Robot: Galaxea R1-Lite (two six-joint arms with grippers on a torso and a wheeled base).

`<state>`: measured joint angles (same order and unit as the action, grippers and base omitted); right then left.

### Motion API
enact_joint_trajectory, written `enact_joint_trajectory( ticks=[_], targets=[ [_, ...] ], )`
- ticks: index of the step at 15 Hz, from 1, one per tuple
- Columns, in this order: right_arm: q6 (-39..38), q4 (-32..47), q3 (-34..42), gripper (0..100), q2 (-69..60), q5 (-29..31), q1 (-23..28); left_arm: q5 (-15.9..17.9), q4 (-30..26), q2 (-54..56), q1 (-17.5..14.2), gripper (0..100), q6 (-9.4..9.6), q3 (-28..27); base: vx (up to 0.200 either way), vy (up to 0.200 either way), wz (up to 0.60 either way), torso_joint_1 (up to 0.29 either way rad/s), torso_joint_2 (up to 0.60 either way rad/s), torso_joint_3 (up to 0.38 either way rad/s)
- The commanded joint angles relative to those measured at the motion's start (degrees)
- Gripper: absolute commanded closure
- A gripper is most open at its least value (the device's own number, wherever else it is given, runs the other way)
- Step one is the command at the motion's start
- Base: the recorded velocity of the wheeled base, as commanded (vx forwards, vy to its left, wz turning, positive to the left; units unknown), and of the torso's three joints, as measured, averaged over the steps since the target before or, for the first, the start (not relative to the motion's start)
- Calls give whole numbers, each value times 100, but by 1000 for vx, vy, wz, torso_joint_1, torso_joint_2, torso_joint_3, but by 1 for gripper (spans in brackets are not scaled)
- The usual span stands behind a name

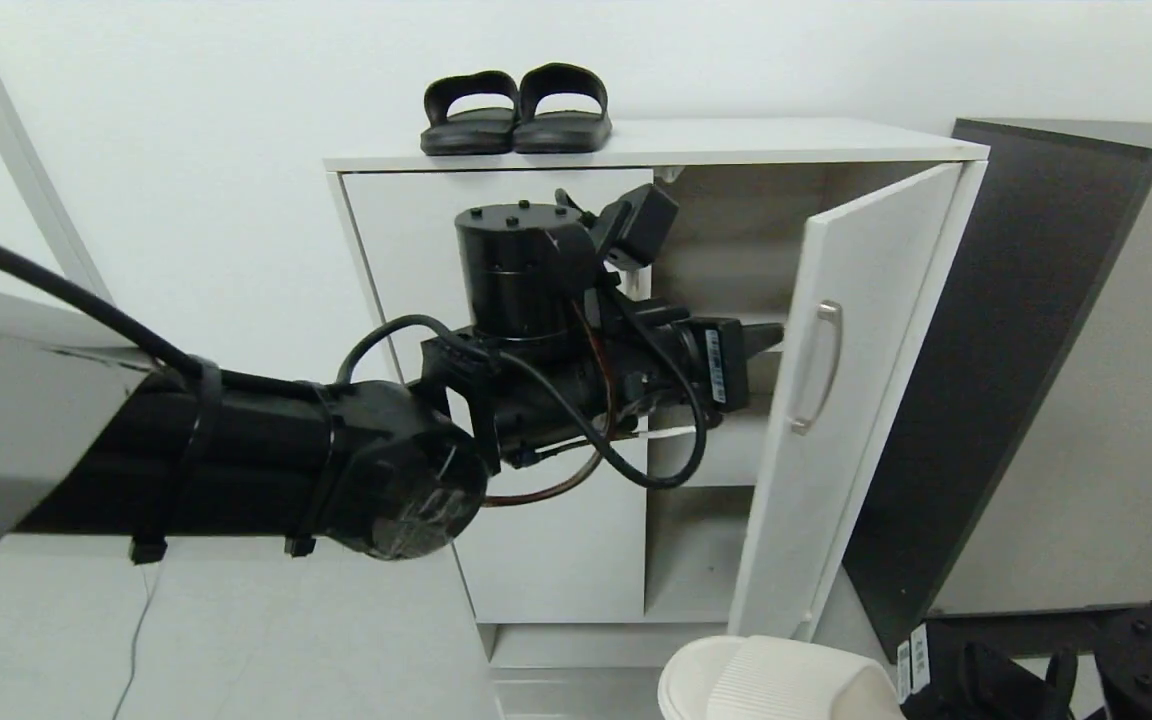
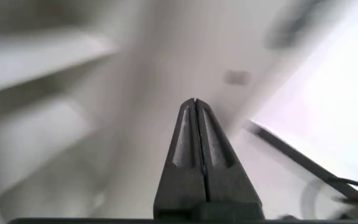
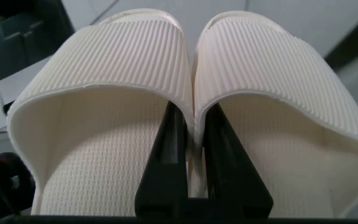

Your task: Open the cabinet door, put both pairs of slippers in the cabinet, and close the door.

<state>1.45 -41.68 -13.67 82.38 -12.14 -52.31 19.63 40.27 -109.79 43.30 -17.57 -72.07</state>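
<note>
A plain white wall (image 1: 186, 150) backs the scene in the head view, with a white two-door cabinet (image 1: 496, 560) standing against it. Its left door is shut; the right-hand cabinet door (image 1: 866, 300), with a metal bar handle (image 1: 821, 365), stands swung open, showing pale shelves inside. A pair of black slide slippers (image 1: 516, 112) sits side by side on the cabinet top, near its left end. The black left arm stretches across to the opening, and the left gripper (image 1: 766, 338) is at shelf height just beside the open door's inner face. A dark grey cupboard (image 1: 1036, 350) stands beside the cabinet on the right. At the bottom edge is a pair of cream ribbed slide slippers (image 1: 776, 680), low in front of the cabinet.

In the left wrist view the left gripper (image 2: 195, 107) has its jaws pressed together with nothing between them; the pale surfaces beyond are blurred.

In the right wrist view the right gripper (image 3: 191, 124) pinches the two touching inner strap walls of the cream slippers (image 3: 104, 81), holding both together.
</note>
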Motion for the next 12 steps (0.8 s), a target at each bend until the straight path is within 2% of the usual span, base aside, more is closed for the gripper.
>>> enact_joint_trajectory(
  ticks=[1,2,3,6,9,12],
  targets=[
    [4,-7,57,100,-109,-7,-69,-12,78,160,240,100,-1,167,-200,0,0,-2,-2,-2],
    [4,-7,66,100,-135,-7,-69,-12,87,177,240,100,-1,167,-200,0,0,2,2,2],
    [22,-16,48,100,-170,-7,-69,-12,87,177,196,100,-1,185,0,0,0,0,0,0],
    [-22,-16,-119,100,-21,28,-25,-20,87,493,-138,100,-1,571,0,0,0,0,0,0],
    [-48,-16,-400,100,217,54,318,-20,96,1399,-612,100,8,1556,0,0,0,0,0,0],
    [-479,-16,-734,100,428,89,599,-20,16,2884,-1201,100,34,2936,0,0,0,0,0,0]
  ],
)
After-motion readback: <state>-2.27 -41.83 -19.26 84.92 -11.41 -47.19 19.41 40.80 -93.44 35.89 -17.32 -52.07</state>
